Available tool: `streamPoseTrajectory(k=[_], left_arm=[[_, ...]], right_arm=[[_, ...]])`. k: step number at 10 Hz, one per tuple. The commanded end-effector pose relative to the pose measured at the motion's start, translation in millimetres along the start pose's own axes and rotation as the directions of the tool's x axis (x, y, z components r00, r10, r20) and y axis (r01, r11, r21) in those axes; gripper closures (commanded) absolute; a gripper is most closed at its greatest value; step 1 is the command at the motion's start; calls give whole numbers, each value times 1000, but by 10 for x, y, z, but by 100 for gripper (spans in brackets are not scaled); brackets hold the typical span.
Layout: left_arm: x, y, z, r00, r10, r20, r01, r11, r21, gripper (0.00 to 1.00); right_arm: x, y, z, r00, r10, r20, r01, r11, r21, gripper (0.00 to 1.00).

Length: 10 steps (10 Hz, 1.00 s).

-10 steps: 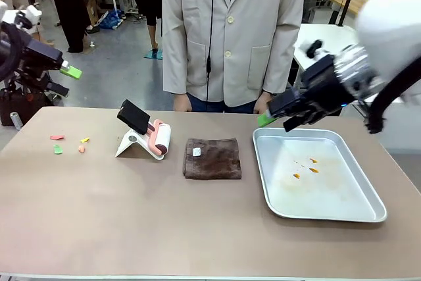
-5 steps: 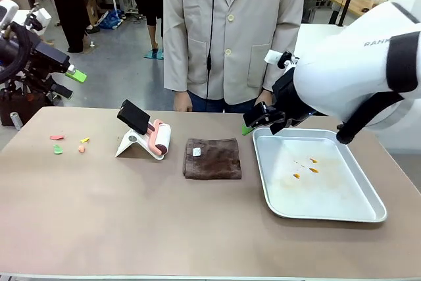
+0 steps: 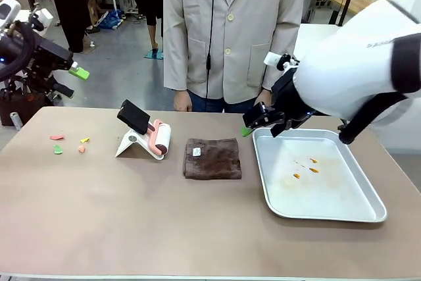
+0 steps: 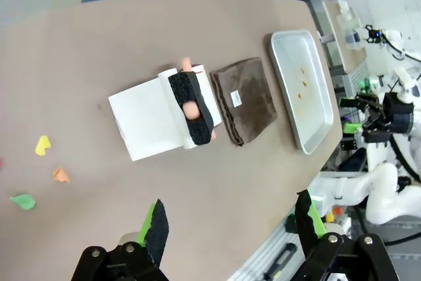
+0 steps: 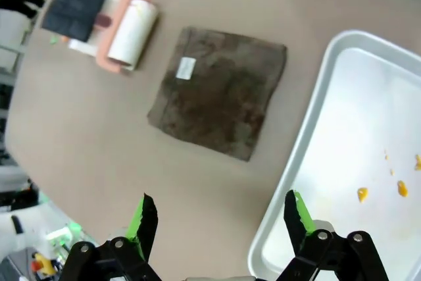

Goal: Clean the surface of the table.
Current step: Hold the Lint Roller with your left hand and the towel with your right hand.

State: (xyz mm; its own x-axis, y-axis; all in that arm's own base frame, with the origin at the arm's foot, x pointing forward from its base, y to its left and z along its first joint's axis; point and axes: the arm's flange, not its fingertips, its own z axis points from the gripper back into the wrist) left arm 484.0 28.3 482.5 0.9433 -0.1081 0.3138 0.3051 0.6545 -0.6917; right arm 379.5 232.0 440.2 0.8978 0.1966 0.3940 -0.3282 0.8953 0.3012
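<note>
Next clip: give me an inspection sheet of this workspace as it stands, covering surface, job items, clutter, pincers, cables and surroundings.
Surface: brownish table, with small coloured scraps lying near its left end.
Job's things: lint roller resting on a white stand; folded brown cloth flat beside it, nothing touching either.
Clutter: silver tray on the right side, with a few orange bits inside.
Pincers: left pincer open, raised beyond the table's left end; right pincer open, hovering near the tray's far left corner. Both hold nothing.
Cables: thin dark cord hanging down the person's jacket.
Surroundings: person standing at the far edge.
</note>
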Motion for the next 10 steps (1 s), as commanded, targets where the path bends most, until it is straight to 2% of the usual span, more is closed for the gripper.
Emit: streamPoseTrajectory(k=[1,5,10], left_arm=[[246,-26,-165,986,159,-53,-160,987,-18,0],[300,127,-443,954,293,-65,-296,955,-36,0],[484,301,-1029,954,274,-120,-271,962,46,0]], right_arm=[[420,139,-304,991,-84,-101,76,994,-77,0],[719,212,-706,969,-184,-164,162,977,-140,0],[881,288,-1068,949,-201,-242,169,975,-147,0]])
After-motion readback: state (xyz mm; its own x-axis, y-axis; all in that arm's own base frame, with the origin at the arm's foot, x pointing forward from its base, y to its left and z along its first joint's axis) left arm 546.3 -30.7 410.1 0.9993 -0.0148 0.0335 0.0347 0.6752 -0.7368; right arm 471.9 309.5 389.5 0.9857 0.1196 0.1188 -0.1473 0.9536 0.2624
